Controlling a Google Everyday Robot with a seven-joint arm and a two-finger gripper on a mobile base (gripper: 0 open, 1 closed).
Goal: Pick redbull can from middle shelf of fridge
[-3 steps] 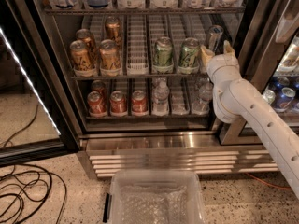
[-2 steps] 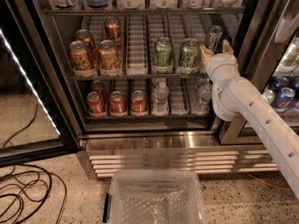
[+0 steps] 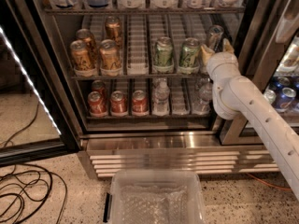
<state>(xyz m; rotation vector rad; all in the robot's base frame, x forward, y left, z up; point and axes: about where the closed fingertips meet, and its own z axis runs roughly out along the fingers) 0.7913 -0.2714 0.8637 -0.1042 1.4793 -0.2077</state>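
Gold cans [image 3: 96,52]: upper left, upright on the middle shelf [image 3: 140,75], where ribbed lanes keep them in file.
Plastic bin [image 3: 156,199]: bottom centre, on the floor below the fridge [image 3: 154,148], probably to receive the pick.
Green cans [image 3: 176,54]: centre, just left of the target.
Redbull can [image 3: 215,35]: upper right, rightmost lane, upright, set back.
Pincer [image 3: 216,48]: at the can, tips apart on either side, placed to close on its slim body.
Arm [image 3: 252,106]: reaches in from lower right.

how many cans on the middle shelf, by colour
gold cans: 4
green cans: 2
redbull can: 1, gripper at it, right end of the middle shelf
total: 7
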